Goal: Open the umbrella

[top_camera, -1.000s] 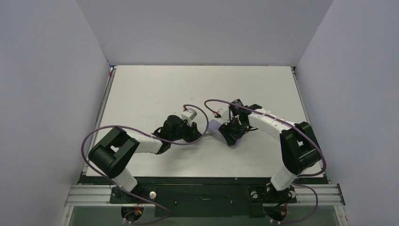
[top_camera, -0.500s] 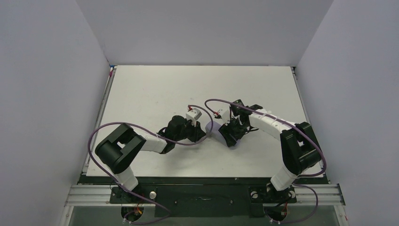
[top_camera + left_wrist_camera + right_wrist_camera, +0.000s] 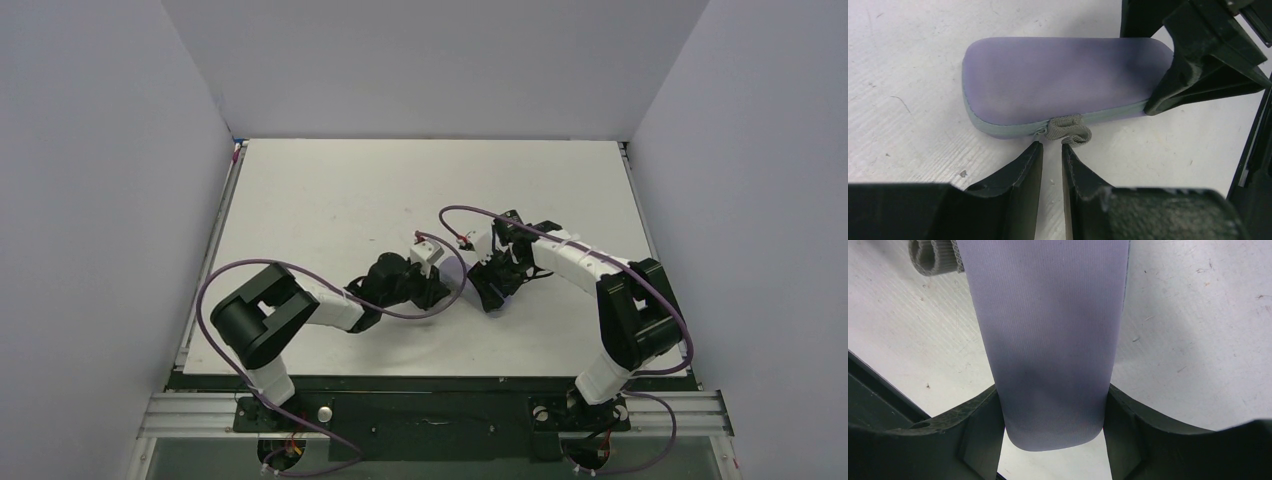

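Right gripper point(image 3: 1053, 412) clamps the case point(image 3: 1058, 75); left gripper point(image 3: 1050, 148), narrowly open, holds nothing — closing here may miss the pull tab point(image 3: 1068, 131).

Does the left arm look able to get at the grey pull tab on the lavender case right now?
Probably yes. The left gripper sits right at the pull tab with nothing between them. The right gripper clamps the far end of the case, clear of the tab.
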Motion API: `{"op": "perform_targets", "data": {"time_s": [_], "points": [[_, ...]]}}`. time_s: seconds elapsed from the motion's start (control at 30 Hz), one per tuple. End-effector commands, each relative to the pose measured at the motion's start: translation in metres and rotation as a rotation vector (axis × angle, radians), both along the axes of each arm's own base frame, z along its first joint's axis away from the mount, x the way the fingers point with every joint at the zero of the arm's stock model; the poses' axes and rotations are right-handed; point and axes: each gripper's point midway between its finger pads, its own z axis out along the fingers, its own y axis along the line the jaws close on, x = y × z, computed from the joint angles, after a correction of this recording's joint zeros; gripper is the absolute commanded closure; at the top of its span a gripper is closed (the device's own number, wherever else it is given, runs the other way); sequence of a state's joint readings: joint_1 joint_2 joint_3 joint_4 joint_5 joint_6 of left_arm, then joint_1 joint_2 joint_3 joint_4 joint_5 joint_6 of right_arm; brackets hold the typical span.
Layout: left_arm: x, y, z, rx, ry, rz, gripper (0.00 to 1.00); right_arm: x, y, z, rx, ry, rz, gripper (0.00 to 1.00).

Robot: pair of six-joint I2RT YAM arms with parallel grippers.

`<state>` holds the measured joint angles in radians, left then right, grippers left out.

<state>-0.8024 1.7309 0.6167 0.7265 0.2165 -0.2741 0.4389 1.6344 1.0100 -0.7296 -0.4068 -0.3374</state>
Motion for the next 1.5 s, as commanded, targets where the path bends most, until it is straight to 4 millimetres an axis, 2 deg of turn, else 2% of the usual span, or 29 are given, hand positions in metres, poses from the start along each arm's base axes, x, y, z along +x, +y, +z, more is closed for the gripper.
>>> {"op": "perform_targets", "data": {"time_s": [0.0, 0.17, 0.2, 0.23, 0.3, 0.4, 0.47, 0.53, 0.6, 0.73, 0.9, 1.03, 1.23, 1.47], "points": [[0.0, -0.011, 0.027, -0.064, -0.079, -0.024, 0.81, -0.011, -0.006, -0.008, -0.016, 0.074, 0.012, 0.76], [0.005, 0.005, 0.026, -0.049, -0.056, 0.024, 0.79, -0.013, -0.009, -0.007, -0.021, 0.073, 0.026, 0.77], [0.007, 0.013, 0.031, -0.053, -0.063, 0.039, 0.78, -0.013, -0.01, -0.007, -0.022, 0.072, 0.026, 0.77], [0.005, 0.021, 0.025, -0.034, -0.047, 0.047, 0.76, -0.013, -0.011, -0.007, -0.024, 0.07, 0.03, 0.77], [0.009, 0.038, 0.029, -0.018, -0.053, 0.076, 0.74, -0.014, -0.013, -0.007, -0.028, 0.064, 0.041, 0.77], [0.023, 0.069, 0.037, -0.002, -0.05, 0.152, 0.73, -0.015, -0.015, -0.007, -0.034, 0.059, 0.058, 0.78], [0.031, 0.082, 0.038, 0.011, -0.059, 0.186, 0.73, -0.015, -0.016, -0.007, -0.035, 0.057, 0.064, 0.78], [0.038, 0.085, 0.036, 0.023, -0.065, 0.204, 0.72, -0.016, -0.016, -0.007, -0.035, 0.059, 0.066, 0.78], [0.045, 0.08, 0.035, 0.019, -0.068, 0.209, 0.73, -0.018, -0.016, -0.008, -0.034, 0.065, 0.066, 0.78], [0.048, 0.053, 0.035, -0.012, -0.078, 0.178, 0.74, -0.017, -0.015, -0.007, -0.03, 0.07, 0.05, 0.78], [0.026, 0.017, 0.029, -0.035, -0.075, 0.106, 0.77, -0.019, -0.012, -0.007, -0.021, 0.086, 0.038, 0.78], [0.015, 0.005, 0.023, -0.034, -0.068, 0.083, 0.79, -0.019, -0.012, -0.006, -0.019, 0.089, 0.048, 0.78], [0.021, -0.003, 0.018, -0.027, -0.081, 0.098, 0.8, -0.023, -0.013, -0.006, -0.016, 0.101, 0.063, 0.8], [0.014, -0.019, 0.02, -0.045, -0.082, 0.06, 0.79, -0.024, -0.013, -0.006, -0.01, 0.112, 0.062, 0.81]]}}
